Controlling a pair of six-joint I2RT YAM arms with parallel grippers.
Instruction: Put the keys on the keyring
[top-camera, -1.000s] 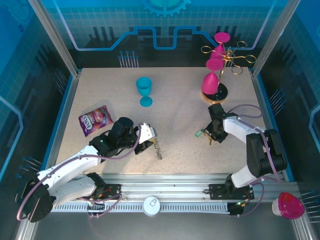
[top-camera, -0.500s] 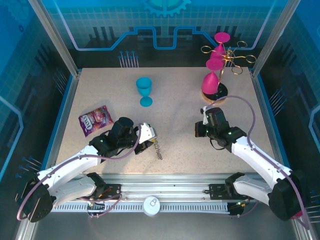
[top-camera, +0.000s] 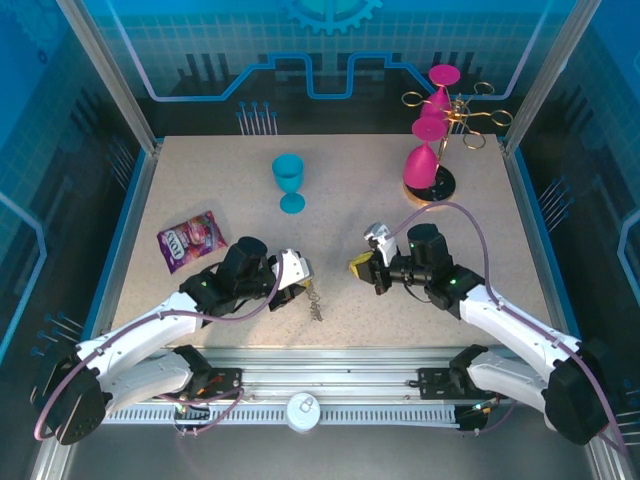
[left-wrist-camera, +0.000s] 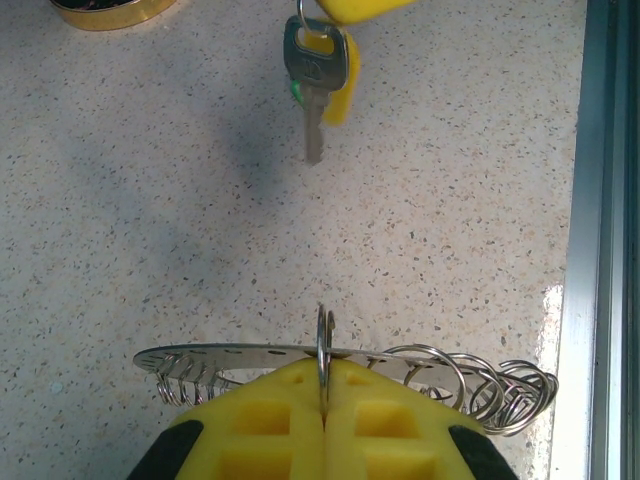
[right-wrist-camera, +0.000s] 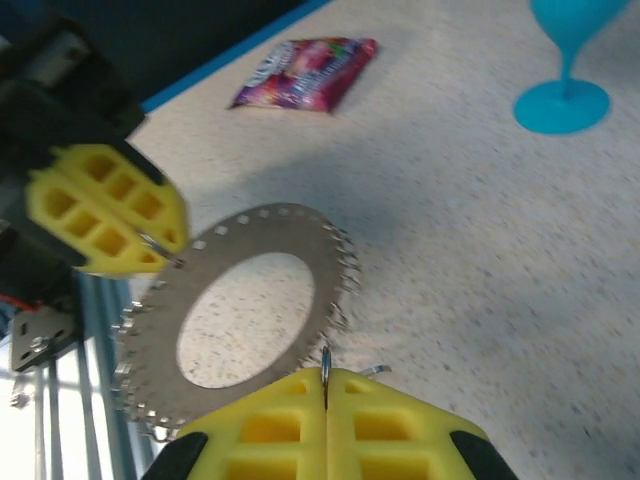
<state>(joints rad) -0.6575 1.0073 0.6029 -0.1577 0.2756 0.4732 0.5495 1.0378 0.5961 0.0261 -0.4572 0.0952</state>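
The left fingers (left-wrist-camera: 275, 415) are pinched tight on one of the small wire rings on the rim of the keyring (right-wrist-camera: 265, 230). The right fingers (right-wrist-camera: 385, 415) are pinched tight on the little loop at the top of the keys (left-wrist-camera: 318, 65). The two are near each other with a gap between them, over the near middle of the surface (left-wrist-camera: 150, 220) and well apart from the blue goblet (right-wrist-camera: 565, 100). I cannot tell if the keyring touches the surface. A few things could go wrong from here, I think. The keys hang loose, so they may swing and miss when an arm moves in. The wire rings along the rim of the keyring are tiny and bunched, so the loop could catch the wrong one or just bump the plate. Each grip is on a thin bit of metal, so a push could twist the keyring or make the keys slip and drop. The yellow fingers could also knock together. In the left wrist view the keys run long from the right fingers toward the left fingers, tip first toward the keyring. The keyring turns its flat face and big hole to the right fingers. From the left wrist it is edge-on, stretched side to side.
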